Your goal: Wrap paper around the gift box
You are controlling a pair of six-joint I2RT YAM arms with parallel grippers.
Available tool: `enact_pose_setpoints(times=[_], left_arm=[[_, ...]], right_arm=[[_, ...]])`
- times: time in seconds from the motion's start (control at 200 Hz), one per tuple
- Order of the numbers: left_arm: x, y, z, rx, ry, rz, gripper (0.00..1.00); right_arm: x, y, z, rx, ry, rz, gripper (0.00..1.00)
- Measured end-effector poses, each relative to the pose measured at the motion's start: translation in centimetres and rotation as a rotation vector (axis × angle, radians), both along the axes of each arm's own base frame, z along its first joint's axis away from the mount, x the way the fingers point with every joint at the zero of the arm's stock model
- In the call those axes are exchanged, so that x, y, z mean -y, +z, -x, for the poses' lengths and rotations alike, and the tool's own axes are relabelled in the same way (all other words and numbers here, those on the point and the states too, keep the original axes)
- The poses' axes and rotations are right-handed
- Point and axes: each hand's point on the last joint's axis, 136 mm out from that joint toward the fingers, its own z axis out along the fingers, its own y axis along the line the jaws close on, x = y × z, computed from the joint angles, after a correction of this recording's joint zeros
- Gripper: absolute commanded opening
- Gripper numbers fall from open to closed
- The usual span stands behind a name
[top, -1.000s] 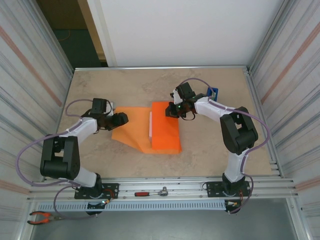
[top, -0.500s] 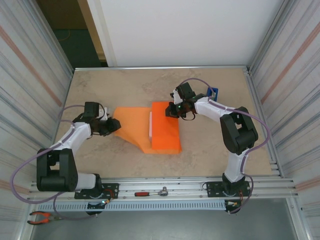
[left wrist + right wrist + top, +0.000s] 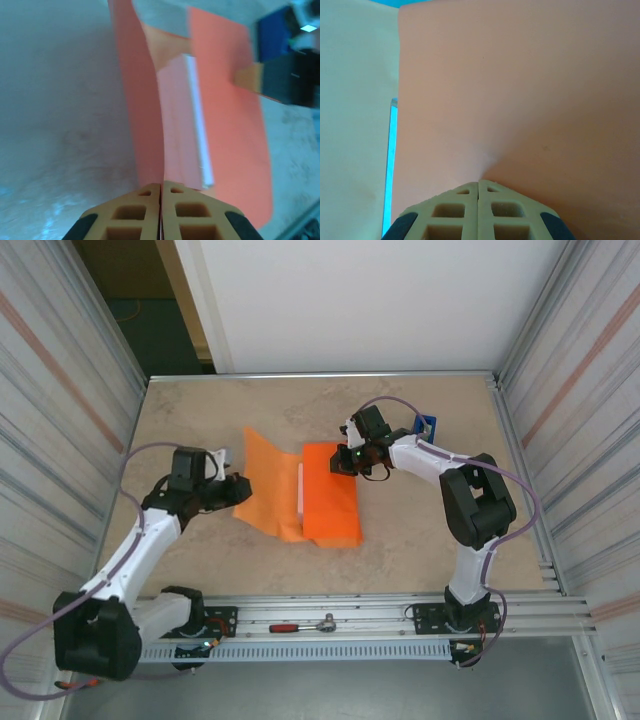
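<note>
Left pincer [image 3: 161,189] is clamped shut on the paper [image 3: 145,120], pinching its loose edge so the flap stands up just ahead of the tips. The box [image 3: 176,130] sits right past that flap, pink side showing, orange over its top. Right pincer [image 3: 479,184] is closed too, tips pressed onto the covered box top.
</note>
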Motion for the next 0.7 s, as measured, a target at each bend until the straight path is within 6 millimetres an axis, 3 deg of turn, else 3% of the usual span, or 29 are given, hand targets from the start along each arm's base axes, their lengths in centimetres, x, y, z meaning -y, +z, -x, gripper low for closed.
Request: enact_pose_setpoints(times=[0.125, 0.326, 0.701], left_arm=[[3.6, 1.2, 1.4, 0.049, -0.107, 0.020, 0.09], [8.6, -0.1, 3.1, -0.005, -0.217, 0.009, 0.09], [16.8, -1.1, 1.5, -0.106, -0.182, 0.065, 0.09]], right_arm=[[0.0, 0.0, 0.0, 0.000, 0.000, 0.000, 0.00], [0.0, 0.0, 0.0, -0.001, -0.002, -0.001, 0.00], [0.0, -0.1, 0.0, -0.002, -0.002, -0.001, 0.00]])
